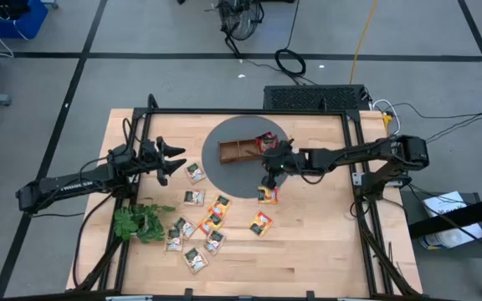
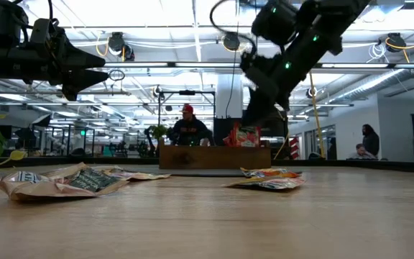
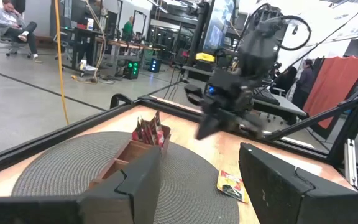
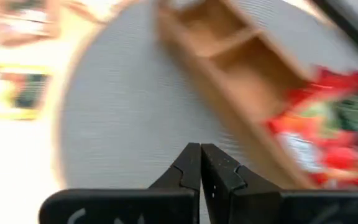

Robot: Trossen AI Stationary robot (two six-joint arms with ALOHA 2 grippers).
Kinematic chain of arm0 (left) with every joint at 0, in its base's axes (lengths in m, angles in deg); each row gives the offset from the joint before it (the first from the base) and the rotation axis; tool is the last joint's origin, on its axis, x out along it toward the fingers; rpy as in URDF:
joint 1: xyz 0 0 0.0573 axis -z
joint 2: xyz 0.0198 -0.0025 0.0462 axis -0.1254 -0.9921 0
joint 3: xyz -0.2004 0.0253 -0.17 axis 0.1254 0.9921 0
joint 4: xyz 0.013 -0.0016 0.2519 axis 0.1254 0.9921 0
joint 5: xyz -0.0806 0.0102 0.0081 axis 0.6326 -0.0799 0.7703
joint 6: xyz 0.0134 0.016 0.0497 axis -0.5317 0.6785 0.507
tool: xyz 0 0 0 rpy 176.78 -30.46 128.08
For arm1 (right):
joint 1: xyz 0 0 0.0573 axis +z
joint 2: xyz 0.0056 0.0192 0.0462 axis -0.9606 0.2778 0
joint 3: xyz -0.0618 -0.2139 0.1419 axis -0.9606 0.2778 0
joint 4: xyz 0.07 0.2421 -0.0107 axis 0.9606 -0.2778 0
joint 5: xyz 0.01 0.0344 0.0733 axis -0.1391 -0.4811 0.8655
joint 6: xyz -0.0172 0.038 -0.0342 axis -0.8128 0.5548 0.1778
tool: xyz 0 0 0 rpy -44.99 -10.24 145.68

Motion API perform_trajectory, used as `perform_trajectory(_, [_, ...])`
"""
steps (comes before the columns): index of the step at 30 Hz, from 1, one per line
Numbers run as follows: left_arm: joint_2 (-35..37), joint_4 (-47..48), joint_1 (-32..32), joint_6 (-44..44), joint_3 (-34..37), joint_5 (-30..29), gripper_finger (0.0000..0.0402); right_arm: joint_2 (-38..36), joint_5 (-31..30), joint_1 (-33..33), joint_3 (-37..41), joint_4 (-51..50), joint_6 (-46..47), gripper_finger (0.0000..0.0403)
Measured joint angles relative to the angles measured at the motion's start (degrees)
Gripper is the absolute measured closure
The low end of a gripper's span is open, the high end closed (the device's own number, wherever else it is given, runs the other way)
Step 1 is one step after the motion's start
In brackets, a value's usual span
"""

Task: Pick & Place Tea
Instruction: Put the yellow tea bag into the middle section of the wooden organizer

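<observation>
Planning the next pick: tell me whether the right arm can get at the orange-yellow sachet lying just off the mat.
Probably yes. The right gripper, shut and empty, hangs right next to the orange-yellow sachet, which lies alone on bare table with nothing over it. It would have to open first.

The whole counter [image 1: 308, 242] is looked down upon from straight above in the high view. From counter-top height, the low view is aimed level across it into the room behind. Each wrist view is taken from close by, past that arm's own fingers. The wooden tray [image 1: 239, 151] on the round grey mat [image 1: 224, 171] is shared by all four views.
</observation>
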Motion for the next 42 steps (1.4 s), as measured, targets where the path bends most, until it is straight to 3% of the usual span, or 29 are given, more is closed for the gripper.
perform_trajectory(6, [0.01,0.0,-0.02,0.0,0.0,-0.02,0.0188,-0.2,14.13,6.95,0.0,0.72,-0.11,0.0378])
perform_trajectory(11, [0.0,0.02,-0.02,0.0,0.0,0.0,0.0188,0.14,26.0,12.28,0.0,10.37,4.9,0.0273])
perform_trajectory(16, [0.0,0.0,-0.01,0.0,0.01,-0.01,0.0188,1.98,30.13,17.39,-0.03,26.86,8.66,0.0162])
perform_trajectory(19, [0.01,-0.02,-0.02,0.0,0.0,-0.02,0.0188,2.16,25.66,19.1,-1.26,21.63,5.77,0.0131])
perform_trajectory(23, [-0.02,0.01,-0.02,0.0,0.01,-0.01,0.0188,2.62,12.84,19.48,-9.37,-6.53,-0.28,0.0127])
perform_trajectory(25, [0.0,0.0,-0.02,0.0,0.02,0.0,0.0188,3.89,7.57,18.77,-13.44,-15.17,-3.13,0.0129])
perform_trajectory(28, [0.01,0.0,-0.01,0.0,0.0,0.0,0.0188,5.88,5.79,16.42,-15.2,-24.34,-4.35,0.013])
perform_trajectory(33, [-0.01,0.0,0.0,0.0,0.02,0.01,0.0188,9.57,8.27,12.17,-13.64,-30.08,-2.77,0.0124])
perform_trajectory(42, [-0.01,0.01,0.0,0.0,0.01,0.0,0.0188,14.96,7.71,10.02,-13.07,-26.47,-10.31,0.0125])
